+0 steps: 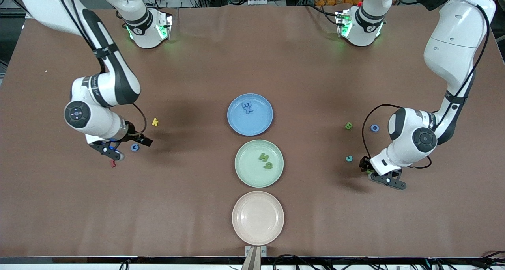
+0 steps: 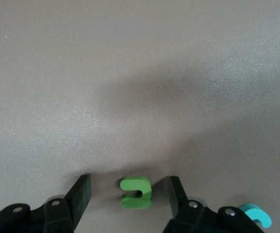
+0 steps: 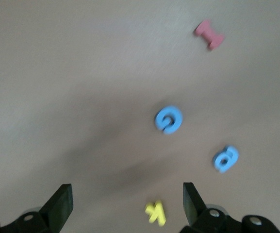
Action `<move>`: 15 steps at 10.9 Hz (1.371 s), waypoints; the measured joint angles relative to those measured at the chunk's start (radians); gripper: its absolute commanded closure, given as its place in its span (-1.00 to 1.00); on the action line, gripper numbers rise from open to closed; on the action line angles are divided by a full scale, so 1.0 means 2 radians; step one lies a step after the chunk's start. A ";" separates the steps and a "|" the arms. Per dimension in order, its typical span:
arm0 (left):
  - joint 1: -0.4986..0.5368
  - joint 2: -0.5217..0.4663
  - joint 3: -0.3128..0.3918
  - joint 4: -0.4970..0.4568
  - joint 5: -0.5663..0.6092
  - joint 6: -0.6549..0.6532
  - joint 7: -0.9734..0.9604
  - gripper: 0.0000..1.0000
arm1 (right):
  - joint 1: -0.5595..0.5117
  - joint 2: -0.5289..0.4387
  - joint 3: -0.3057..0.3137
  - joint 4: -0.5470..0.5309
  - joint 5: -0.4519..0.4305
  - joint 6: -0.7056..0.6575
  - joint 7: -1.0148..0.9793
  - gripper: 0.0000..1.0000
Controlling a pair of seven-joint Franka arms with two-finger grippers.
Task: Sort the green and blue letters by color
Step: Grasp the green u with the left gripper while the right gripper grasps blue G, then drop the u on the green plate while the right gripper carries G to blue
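Left gripper (image 2: 128,194) half open, empty, straddles small chunky green toy letter (image 2: 136,192) on table; letter centred between fingers, untouched.

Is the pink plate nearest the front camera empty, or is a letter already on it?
Empty. The pink plate shows only bare surface, while the green plate and the blue plate each hold letters.

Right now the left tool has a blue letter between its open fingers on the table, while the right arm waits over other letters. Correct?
Not quite. The letter between the left tool's open fingers is green, not blue, as the left wrist view shows. It lies on the table, and the right tool does hang open over other letters.
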 measured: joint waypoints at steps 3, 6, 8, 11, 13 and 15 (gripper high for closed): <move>0.000 -0.001 -0.001 0.005 -0.002 -0.018 0.000 0.28 | -0.039 0.026 -0.001 -0.007 -0.005 0.066 -0.033 -1.00; 0.002 -0.004 0.000 0.011 -0.012 -0.037 -0.001 0.78 | -0.046 0.059 -0.001 -0.007 -0.005 0.112 -0.038 -1.00; 0.002 -0.004 -0.001 0.011 -0.012 -0.038 -0.001 1.00 | -0.046 0.076 -0.002 -0.007 -0.010 0.125 -0.038 -1.00; 0.001 -0.004 -0.005 0.011 -0.012 -0.039 -0.001 1.00 | -0.046 0.086 -0.008 -0.009 -0.028 0.132 -0.039 -0.22; 0.000 -0.005 -0.024 0.013 -0.013 -0.039 -0.001 1.00 | -0.047 0.089 -0.012 -0.018 -0.046 0.143 -0.040 0.28; -0.002 -0.012 -0.057 0.024 -0.013 -0.044 -0.001 1.00 | -0.047 0.087 -0.013 -0.021 -0.049 0.147 -0.040 0.44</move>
